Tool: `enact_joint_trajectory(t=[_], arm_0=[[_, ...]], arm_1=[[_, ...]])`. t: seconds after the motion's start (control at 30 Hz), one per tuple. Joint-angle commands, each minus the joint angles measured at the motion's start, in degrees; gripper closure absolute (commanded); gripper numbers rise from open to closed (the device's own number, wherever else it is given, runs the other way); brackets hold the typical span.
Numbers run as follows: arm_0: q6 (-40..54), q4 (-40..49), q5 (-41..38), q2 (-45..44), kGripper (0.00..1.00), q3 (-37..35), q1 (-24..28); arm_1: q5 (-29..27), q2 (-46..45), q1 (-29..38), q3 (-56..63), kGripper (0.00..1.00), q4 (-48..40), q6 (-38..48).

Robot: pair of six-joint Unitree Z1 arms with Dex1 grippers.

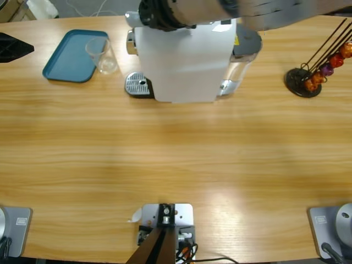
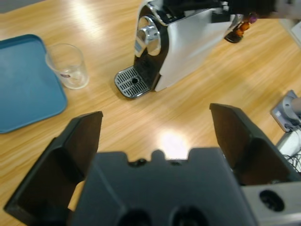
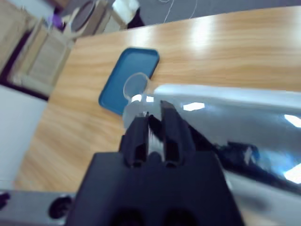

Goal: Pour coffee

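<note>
A white coffee machine [image 1: 181, 60] [image 2: 183, 42] stands at the table's far middle, its metal drip grate [image 1: 137, 85] [image 2: 131, 81] bare. A clear glass [image 1: 102, 55] [image 2: 68, 66] [image 3: 135, 87] stands upright at the edge of a blue tray [image 1: 69, 55] and looks empty; no coffee shows. My right gripper [image 3: 154, 112] is shut, low over the machine's top, pointing toward the glass. Its arm [image 1: 165, 14] comes in over the machine from the top. My left gripper [image 2: 155, 117] hangs open above the bare table, facing machine and glass, holding nothing.
A black capsule stand [image 1: 308, 77] [image 2: 240, 28] with orange and purple capsules is at the far right. A black shape [image 1: 11, 47] pokes in at the left edge beside the tray. Bare wood fills the table's middle and front.
</note>
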Motion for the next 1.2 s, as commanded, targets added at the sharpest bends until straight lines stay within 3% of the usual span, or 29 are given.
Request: enact_joint_trajectory(t=[0.03, 0.17, 0.27, 0.4, 0.43, 0.63, 0.77, 0.97, 1.2], arm_0=[[-2.09, 0.58, 2.09, 5.28, 0.004, -0.69, -0.2], [-1.97, 0.05, 2.57, 8.99, 0.004, 0.23, 2.72], [-1.92, -3.62, 1.79, 10.36, 0.004, -0.02, 3.42], [-1.43, -4.97, 1.18, 11.42, 0.004, 0.83, 3.21], [-1.25, -4.97, 1.18, 11.42, 0.002, 1.46, 3.19], [1.0, -4.97, 1.85, 12.51, 0.004, 2.02, 3.51], [3.65, -5.91, 2.23, 17.69, 0.0, 2.07, 9.49], [10.98, -21.32, 0.65, 25.94, 0.0, 6.78, 12.67], [12.41, -29.55, -2.21, 33.09, 0.0, 6.57, 15.59]], arm_1=[[14.04, -15.93, -4.17, -1.44, 0.0, 13.41, -8.9], [13.28, -24.06, -5.65, -1.8, 0.0, 23.27, -8.96], [9.73, -29.07, -6.11, 3.14, 0.0, 29.44, -8.75], [4.03, -34.66, -6.44, 11.95, 0.035, 30.55, -7.99], [3.87, -35.35, -7.0, 12.81, 0.093, 31.3, -7.99], [3.49, -37.34, -8.23, 17.58, 0.115, 31.65, -7.99], [3.7, -37.95, -8.23, 19.07, 0.115, 31.56, -7.99], [4.93, -38.81, -8.3, 19.95, 0.115, 33.08, -7.99], [8.76, -34.17, -13.56, 18.72, 0.115, 32.18, -8.8]])
